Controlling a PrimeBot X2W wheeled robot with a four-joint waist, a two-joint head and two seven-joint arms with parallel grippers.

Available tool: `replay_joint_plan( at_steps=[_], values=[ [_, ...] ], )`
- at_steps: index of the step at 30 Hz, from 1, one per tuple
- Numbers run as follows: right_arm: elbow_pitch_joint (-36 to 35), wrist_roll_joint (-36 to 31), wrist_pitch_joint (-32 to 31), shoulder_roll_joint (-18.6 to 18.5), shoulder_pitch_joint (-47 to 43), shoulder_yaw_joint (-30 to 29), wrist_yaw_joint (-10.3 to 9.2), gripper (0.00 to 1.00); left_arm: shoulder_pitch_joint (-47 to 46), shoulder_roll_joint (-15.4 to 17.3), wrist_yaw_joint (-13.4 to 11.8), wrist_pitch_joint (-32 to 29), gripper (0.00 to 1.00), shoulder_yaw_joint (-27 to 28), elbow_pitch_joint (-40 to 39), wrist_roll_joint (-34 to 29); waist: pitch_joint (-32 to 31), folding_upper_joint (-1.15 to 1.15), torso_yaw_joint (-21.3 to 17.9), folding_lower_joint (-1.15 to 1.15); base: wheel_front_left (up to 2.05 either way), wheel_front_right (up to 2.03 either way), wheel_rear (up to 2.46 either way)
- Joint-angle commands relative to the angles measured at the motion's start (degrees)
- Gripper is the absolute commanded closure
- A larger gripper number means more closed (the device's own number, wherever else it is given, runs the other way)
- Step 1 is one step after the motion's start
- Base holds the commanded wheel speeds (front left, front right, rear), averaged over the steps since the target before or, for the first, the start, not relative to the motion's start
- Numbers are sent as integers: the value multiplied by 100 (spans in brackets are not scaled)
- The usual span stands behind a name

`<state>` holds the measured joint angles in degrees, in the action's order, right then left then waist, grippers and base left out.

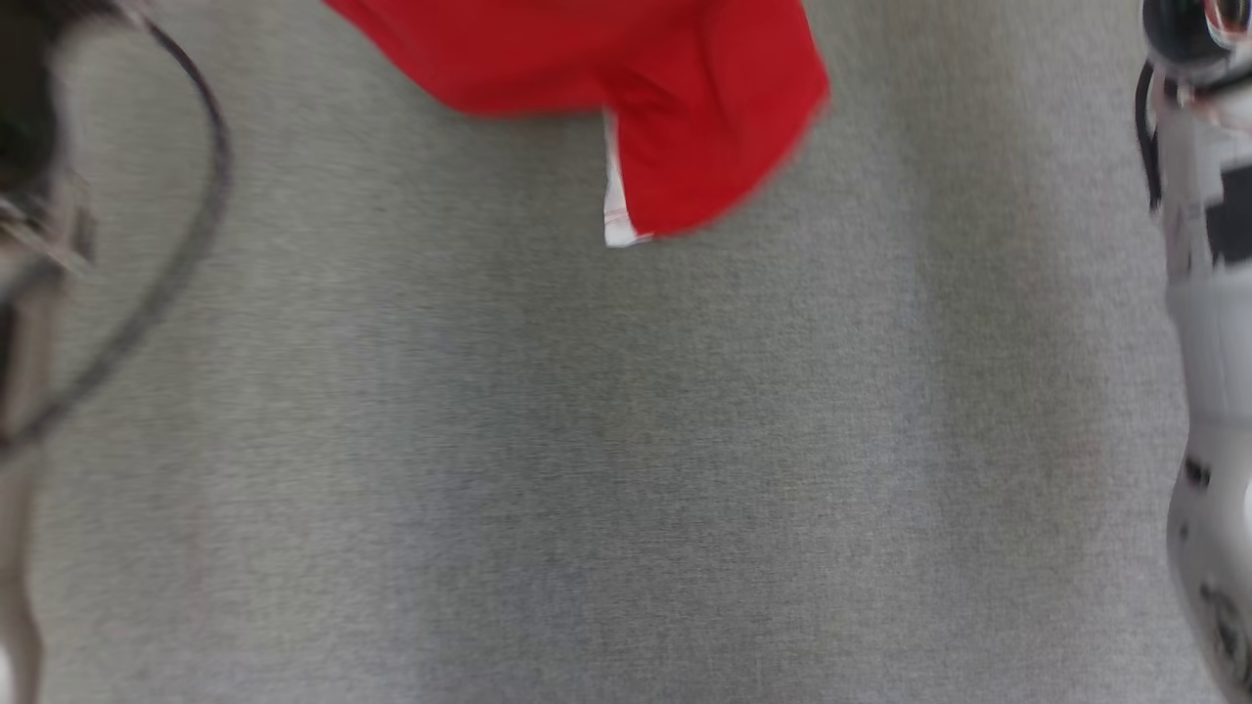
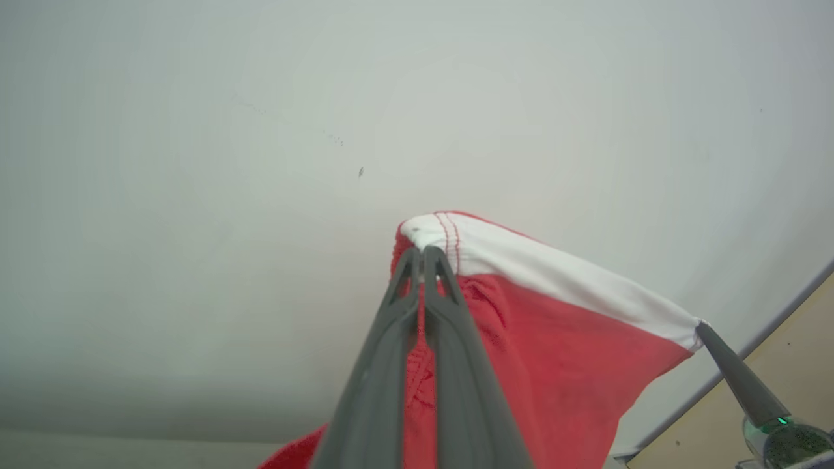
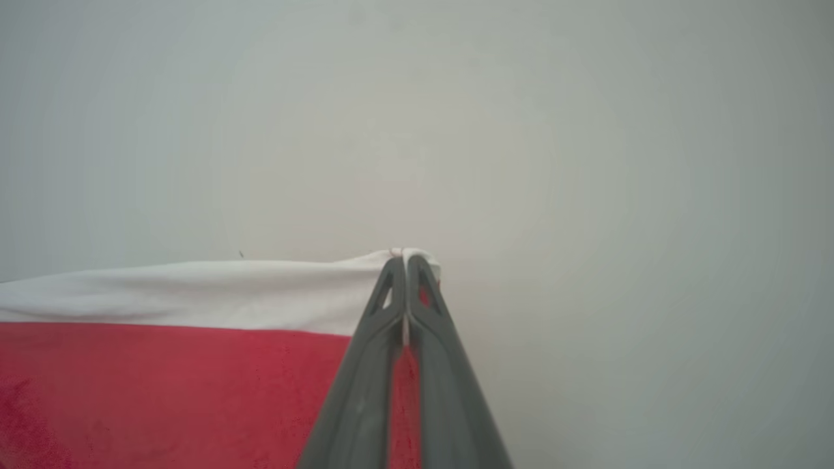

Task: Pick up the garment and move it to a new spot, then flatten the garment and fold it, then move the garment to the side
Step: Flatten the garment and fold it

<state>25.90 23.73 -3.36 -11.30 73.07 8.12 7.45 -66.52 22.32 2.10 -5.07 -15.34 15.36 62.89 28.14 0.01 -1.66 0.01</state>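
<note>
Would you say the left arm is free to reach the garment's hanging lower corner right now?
Probably not: the left gripper is shut on the white band of the garment, and the right gripper pinches the same band, so letting go would drop that end.

Plain indoor workspace: grey carpeted surface (image 1: 626, 489), bare pale wall (image 2: 195, 130).
</note>
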Motion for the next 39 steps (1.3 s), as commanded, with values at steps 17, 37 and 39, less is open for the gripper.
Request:
replay_joint_plan(
  at_steps=[17, 37, 39],
  values=[
    [873, -1509, 1845, -233, 1353, -163, -5, 100, -1148, 13, 326, 1712, 100, 410, 189, -661, 606, -1, -265, -1, 0, 0, 0],
    [-168, 495, 1360, -1854, -2630, 1439, -1, 100, 4735, -892, 531, 2031, 100, 244, -860, -969, -1176, -1, -16, -1, 0, 0, 0],
    [-452, 540, 1149, -1942, -3142, 1339, 0, 100, 5160, -951, 531, 2032, 100, 125, -944, -1004, -1373, -1, 20, -1, 0, 0, 0]
  ],
)
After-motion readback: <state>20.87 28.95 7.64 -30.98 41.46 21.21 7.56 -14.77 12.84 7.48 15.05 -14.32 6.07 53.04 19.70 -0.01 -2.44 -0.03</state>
